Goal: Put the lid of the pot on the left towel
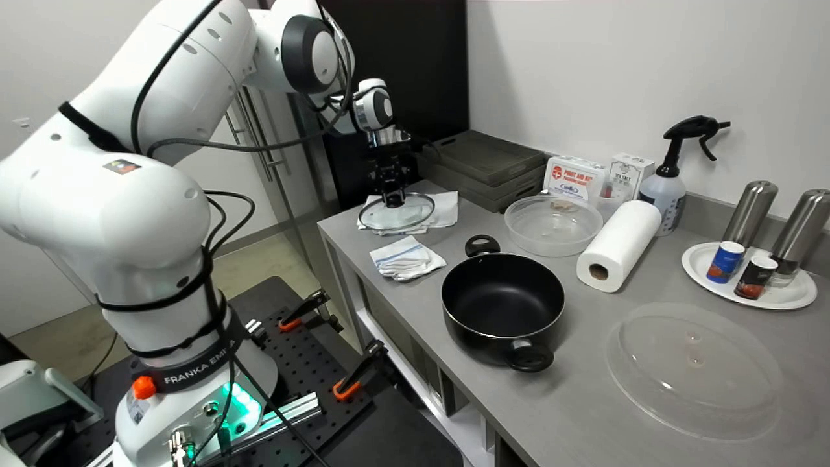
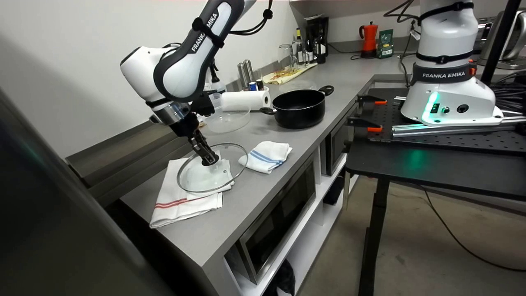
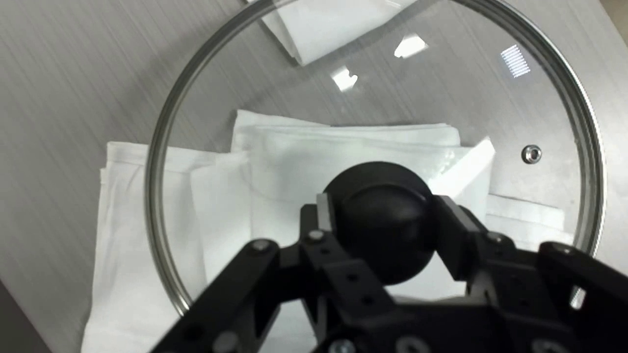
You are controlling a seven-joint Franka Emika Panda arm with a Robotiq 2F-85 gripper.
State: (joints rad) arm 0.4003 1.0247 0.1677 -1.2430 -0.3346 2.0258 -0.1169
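Note:
The glass lid point(image 1: 403, 218) with a silver rim and black knob is over the white left towel point(image 1: 445, 209). In an exterior view the lid point(image 2: 205, 179) covers part of the red-striped towel point(image 2: 181, 201). My gripper point(image 2: 208, 157) points down, shut on the lid's black knob, with one finger on each side in the wrist view point(image 3: 381, 215). Part of the lid reaches past the towel over bare counter. The lid hangs just above the towel. The black pot point(image 1: 502, 301) stands uncovered on the counter, also visible in an exterior view point(image 2: 300, 109).
A smaller folded white cloth point(image 1: 407, 257) lies between lid and pot. A clear bowl point(image 1: 553, 227), a paper-towel roll point(image 1: 619, 246) and a clear plastic disc point(image 1: 694, 370) are farther along. Stacked grey trays point(image 1: 486, 165) stand behind the towel. The counter edge point(image 2: 242, 230) is close.

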